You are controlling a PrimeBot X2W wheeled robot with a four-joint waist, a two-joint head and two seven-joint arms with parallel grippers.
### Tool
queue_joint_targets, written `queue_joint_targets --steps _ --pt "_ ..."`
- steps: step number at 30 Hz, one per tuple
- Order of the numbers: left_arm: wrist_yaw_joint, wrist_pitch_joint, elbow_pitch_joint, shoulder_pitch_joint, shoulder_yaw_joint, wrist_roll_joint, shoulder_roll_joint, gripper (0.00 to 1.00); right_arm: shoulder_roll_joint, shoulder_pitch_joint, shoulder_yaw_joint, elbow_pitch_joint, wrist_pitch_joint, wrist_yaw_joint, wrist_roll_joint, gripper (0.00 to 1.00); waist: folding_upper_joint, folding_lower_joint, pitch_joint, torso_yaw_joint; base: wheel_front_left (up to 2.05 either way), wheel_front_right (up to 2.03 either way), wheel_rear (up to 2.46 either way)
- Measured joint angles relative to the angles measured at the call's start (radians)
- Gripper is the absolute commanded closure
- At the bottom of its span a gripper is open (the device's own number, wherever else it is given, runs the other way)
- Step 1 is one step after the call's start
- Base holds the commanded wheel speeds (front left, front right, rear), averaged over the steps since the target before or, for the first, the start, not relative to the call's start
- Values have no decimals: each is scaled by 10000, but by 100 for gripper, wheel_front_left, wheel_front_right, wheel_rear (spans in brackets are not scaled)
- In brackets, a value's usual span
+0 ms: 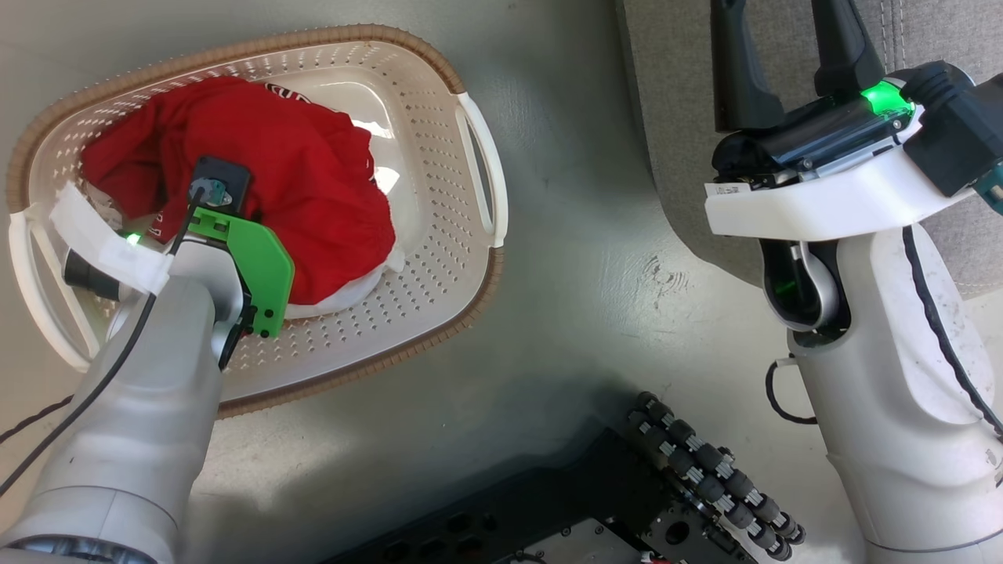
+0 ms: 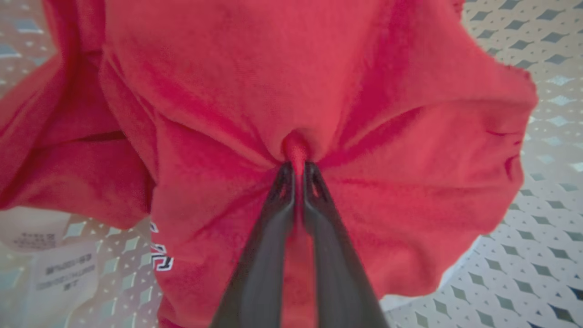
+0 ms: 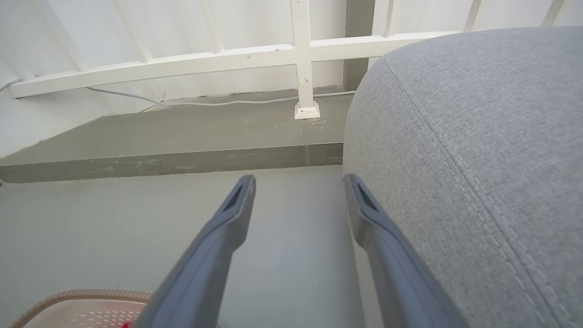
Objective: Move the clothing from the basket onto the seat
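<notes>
Left gripper (image 2: 297, 167) jaws pinched a red clothing (image 2: 346, 77) fold in basket (image 1: 439, 251); likely needed slow straight lift clearing rim; right gripper (image 3: 298, 187) jaws spread wide beside seat (image 3: 478, 136)

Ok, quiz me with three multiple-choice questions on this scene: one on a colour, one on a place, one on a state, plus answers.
1. What colour is the seat? A grey, B blue, C brown.
2. Where is the clothing? A on the seat, B on the floor, C in the basket.
3. The left pincer is: A wide open, B shut on the clothing, C gripping a handle.
Answers: 1 A, its fabric is grey. 2 C, perforated walls surround it. 3 B, its fingers pinch a red fold.
</notes>
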Motion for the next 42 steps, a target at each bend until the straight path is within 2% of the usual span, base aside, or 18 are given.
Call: queue_joint_targets --steps 12,19,28,42 --pt "-2 59 441 -265 -132 59 -84 100 0 -49 44 -19 0 -98 58 0 0 0 -15 11 0 0 0" --pt "-2 -244 675 -268 -288 59 -305 100 -2 -50 -44 184 0 -98 -81 0 0 -1 -370 167 0 0 0" --pt "-8 -865 742 -208 -397 17 -581 100 -4 -34 -161 637 0 -65 -445 0 0 -1 -1050 490 0 0 0" --pt "-17 -1908 723 571 -416 -637 -685 100 -40 534 -435 1455 0 111 -886 0 0 -1 -2533 1233 0 0 0"
